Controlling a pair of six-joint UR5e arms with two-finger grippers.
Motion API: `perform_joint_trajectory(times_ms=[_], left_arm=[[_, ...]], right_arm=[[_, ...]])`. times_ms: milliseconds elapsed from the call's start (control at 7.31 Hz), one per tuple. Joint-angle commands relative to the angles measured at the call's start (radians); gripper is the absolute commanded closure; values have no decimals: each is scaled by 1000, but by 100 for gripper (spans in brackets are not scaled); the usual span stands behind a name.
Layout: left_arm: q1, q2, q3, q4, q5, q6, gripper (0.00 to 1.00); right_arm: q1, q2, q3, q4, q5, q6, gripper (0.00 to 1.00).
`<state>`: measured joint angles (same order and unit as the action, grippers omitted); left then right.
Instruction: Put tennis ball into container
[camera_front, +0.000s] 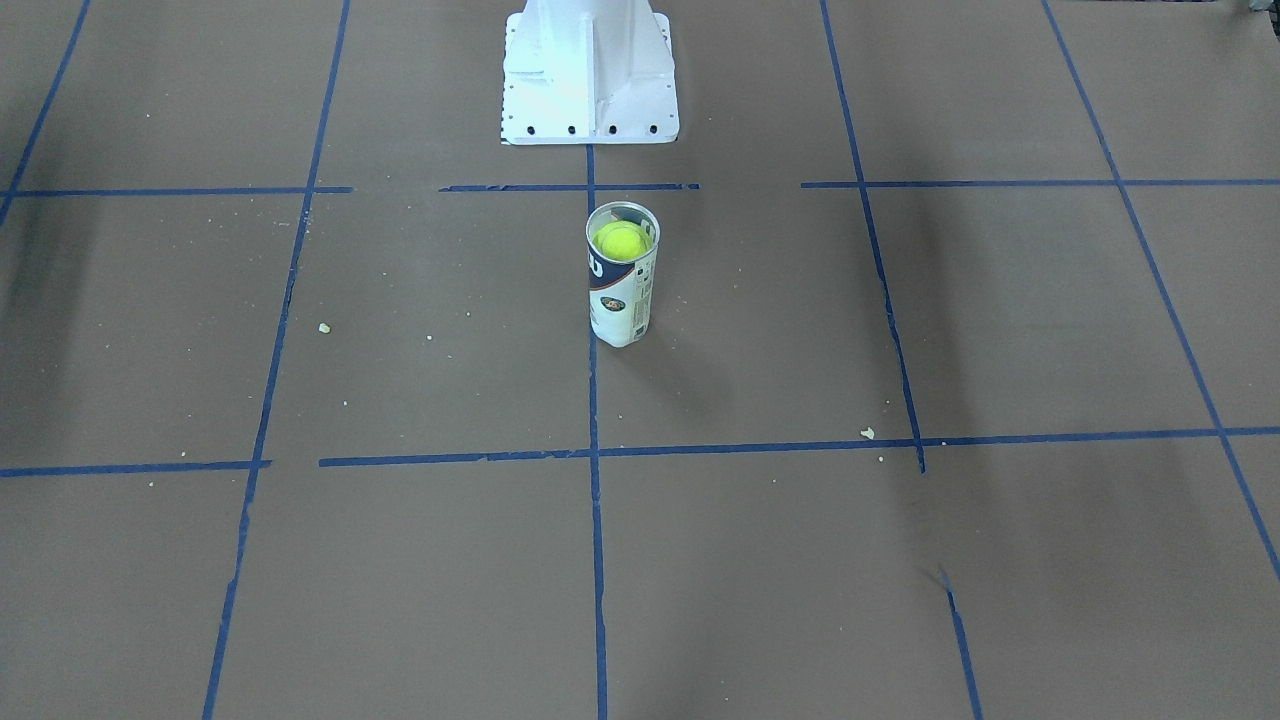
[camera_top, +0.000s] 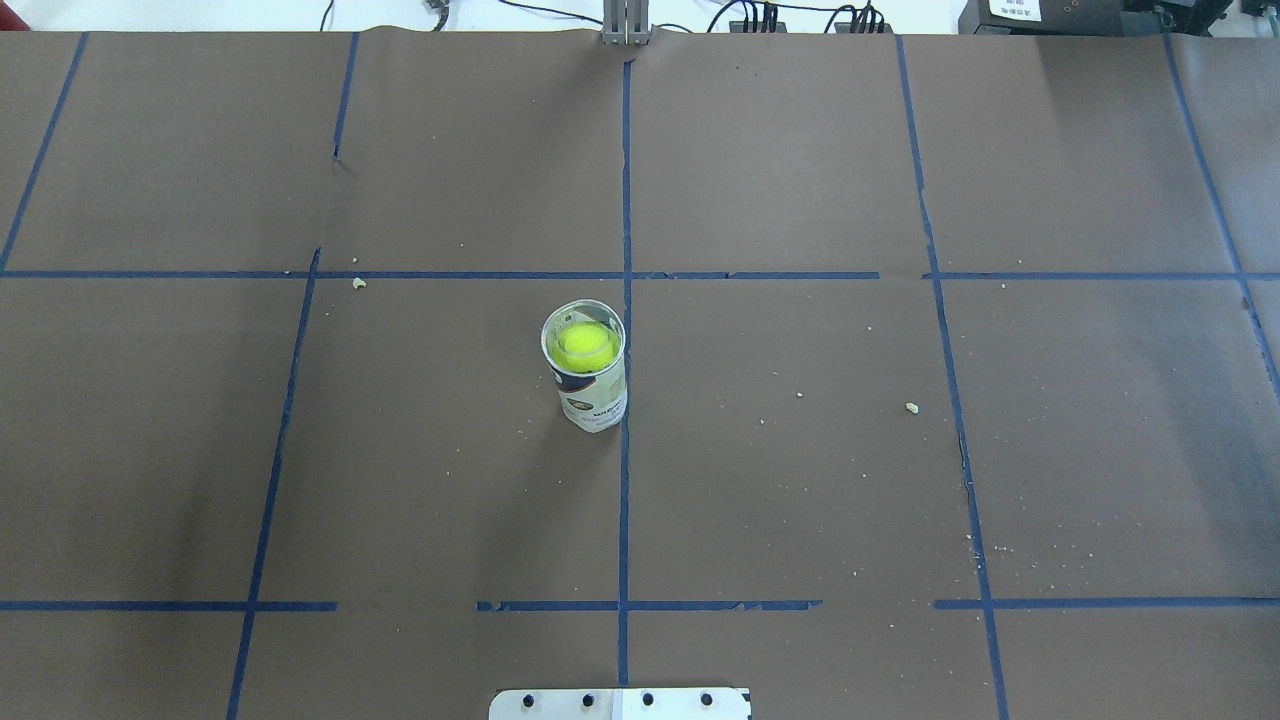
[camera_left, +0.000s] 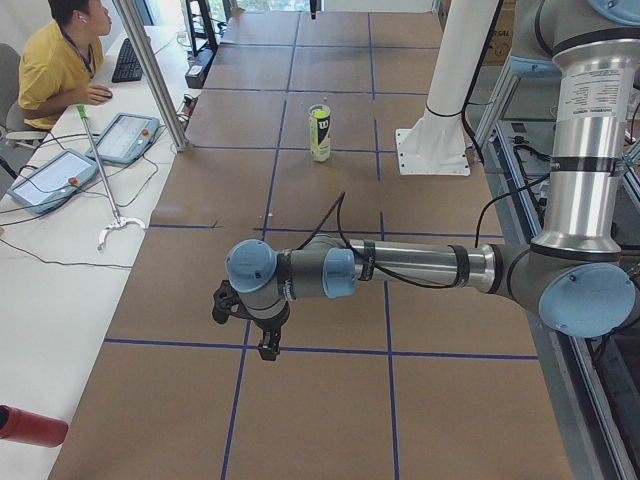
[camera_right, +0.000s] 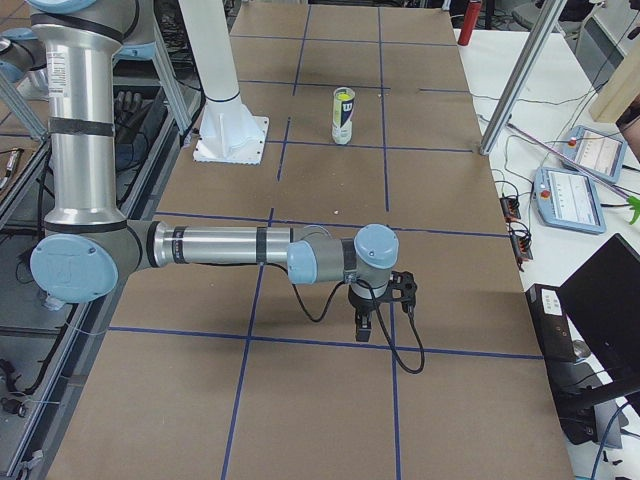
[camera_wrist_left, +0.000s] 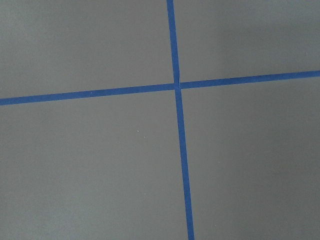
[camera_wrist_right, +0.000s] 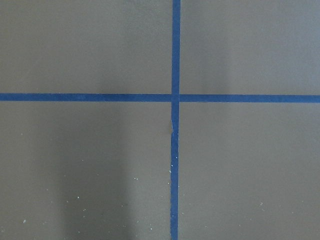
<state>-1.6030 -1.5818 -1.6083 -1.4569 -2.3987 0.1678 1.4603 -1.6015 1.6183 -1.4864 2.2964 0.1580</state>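
One tennis ball (camera_top: 585, 343) sat inside the container (camera_top: 594, 398), high up near its metal rim, as you could see from the overhead camera. The container stood upright near the middle of the tabletop (camera_top: 200, 450), just beside the centre blue tape line (camera_top: 624, 500).

To its left in that view you had a wide stretch of brown paper out to the edge. To its right lay the same, dotted with pale crumbs (camera_top: 911, 407). The white robot base (camera_front: 590, 70) stood on the robot's side of the container, apart from it, across one tape line.

Both arms reached out low at the two ends of the tabletop, well apart from the container. The left hand (camera_left: 268, 345) pointed down near a tape crossing at the robot's left end. The right hand (camera_right: 362, 328) did likewise at the right end. You could see each hand only from the side cameras, so I cannot tell whether its fingers were apart or together. Each wrist camera showed brown paper and a crossing of tape.

Beside the tabletop, a person in a yellow shirt (camera_left: 70, 55) sat at a white desk with two pendant tablets (camera_left: 50, 180) lying on it.
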Motion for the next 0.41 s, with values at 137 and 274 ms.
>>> perform_joint_trajectory(times_ms=[137,274], left_arm=[[0,0,2,0,3,-2,0],[0,-1,2,0,-2,-2,0]], right_arm=[[0,0,0,0,0,0,0],[0,0,0,0,0,0,0]])
